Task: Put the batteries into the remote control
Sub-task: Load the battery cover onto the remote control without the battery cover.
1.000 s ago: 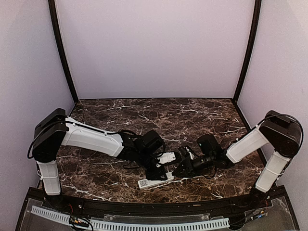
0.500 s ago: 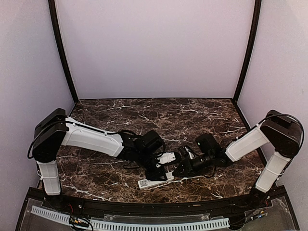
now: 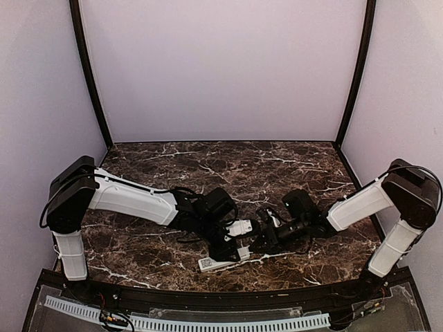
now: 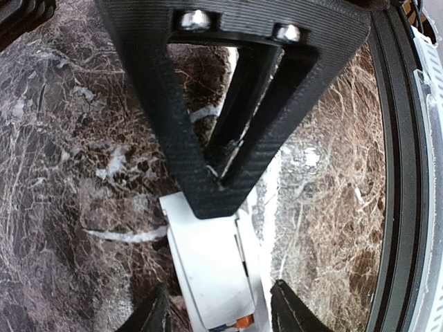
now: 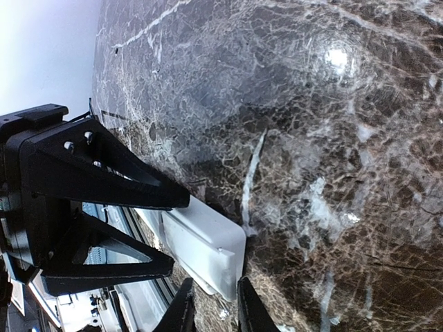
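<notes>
The white remote control [image 3: 216,261] lies back side up on the marble near the front edge. In the left wrist view the remote control [image 4: 208,270] has a white cover over most of its compartment. An orange-red battery end [image 4: 242,322] and a blue battery end [image 4: 223,325] peek out past the cover. My left gripper [image 3: 232,250] [image 4: 220,308] is half open across the remote's width. My right gripper [image 3: 257,243] [image 5: 216,308] is nearly closed on the corner of the remote's end [image 5: 204,245]. Its black tip [image 4: 208,197] rests on that end.
A black rail [image 3: 208,301] runs along the table's front edge just in front of the remote and also shows in the left wrist view [image 4: 398,207]. A white slotted strip [image 3: 187,321] lies beyond it. Pale walls enclose the table on three sides.
Almost nothing. The right arm has shifted very slightly and the remote has stayed where it was. Both grippers stay at the remote.
</notes>
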Robot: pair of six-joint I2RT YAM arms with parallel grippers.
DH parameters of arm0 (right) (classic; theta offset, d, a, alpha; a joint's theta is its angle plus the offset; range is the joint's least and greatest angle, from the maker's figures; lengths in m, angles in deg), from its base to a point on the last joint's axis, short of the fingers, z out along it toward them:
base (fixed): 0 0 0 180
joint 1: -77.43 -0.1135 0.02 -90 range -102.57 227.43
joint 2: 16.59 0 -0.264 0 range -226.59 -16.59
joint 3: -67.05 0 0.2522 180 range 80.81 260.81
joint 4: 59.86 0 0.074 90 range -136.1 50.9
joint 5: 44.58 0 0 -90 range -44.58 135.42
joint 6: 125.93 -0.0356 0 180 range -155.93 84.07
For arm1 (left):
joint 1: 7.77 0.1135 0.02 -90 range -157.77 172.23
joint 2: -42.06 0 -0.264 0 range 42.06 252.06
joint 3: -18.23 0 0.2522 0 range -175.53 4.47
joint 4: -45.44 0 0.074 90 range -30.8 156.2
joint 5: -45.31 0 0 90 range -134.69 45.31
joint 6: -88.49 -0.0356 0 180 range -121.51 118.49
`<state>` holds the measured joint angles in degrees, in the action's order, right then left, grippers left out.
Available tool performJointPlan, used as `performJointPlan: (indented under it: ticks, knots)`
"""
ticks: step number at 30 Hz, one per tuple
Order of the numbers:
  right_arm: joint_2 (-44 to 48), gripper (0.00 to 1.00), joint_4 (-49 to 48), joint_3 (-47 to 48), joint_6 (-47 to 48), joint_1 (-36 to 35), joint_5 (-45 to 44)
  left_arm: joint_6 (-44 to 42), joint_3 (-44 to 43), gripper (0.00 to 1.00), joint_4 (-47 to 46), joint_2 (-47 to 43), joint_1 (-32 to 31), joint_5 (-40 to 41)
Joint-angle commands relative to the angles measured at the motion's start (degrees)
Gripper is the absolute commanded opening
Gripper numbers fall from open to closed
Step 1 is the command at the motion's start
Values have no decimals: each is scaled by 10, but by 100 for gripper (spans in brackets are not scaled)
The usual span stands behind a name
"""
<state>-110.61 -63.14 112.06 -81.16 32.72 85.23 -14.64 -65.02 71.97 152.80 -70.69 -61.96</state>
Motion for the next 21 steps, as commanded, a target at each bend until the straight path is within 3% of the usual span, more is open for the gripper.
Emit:
performJointPlan:
  ticks: [1, 11, 21]
  knots:
    - [1, 19, 3, 11, 7, 4, 0, -15, 1, 50, 8, -5, -2, 5]
    - [2, 24, 37, 32, 27, 5, -13, -39, -5, 58, -7, -5, -2, 13]
    - [24, 32, 61, 27, 33, 14, -30, -40, -7, 59, -10, 10, -8, 1]
